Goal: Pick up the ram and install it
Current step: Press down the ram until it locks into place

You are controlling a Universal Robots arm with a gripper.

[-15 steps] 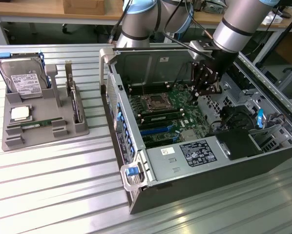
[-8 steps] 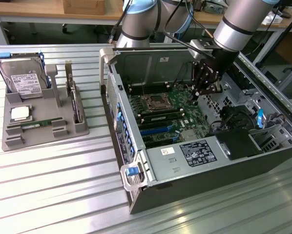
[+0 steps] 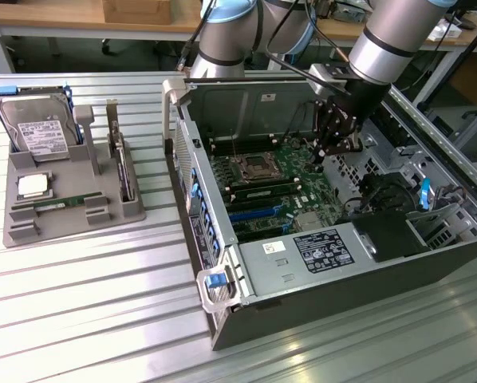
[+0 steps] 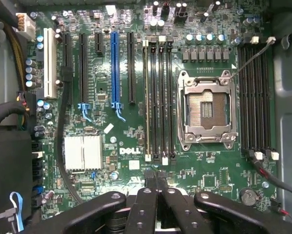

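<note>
The robot's black gripper hangs inside the open grey computer case, above the green motherboard. In the wrist view the two fingers of the gripper are pressed together with nothing between them. They hover just above the end of the row of long black memory slots, beside the empty square silver processor socket.

The ram, a long thin green stick, lies flat in the grey plastic tray on the exterior view's left, well apart from the gripper. Near it in the tray sit a square silver chip and a big silver hard drive with a white label. Tray and case rest on a ribbed metal table.
</note>
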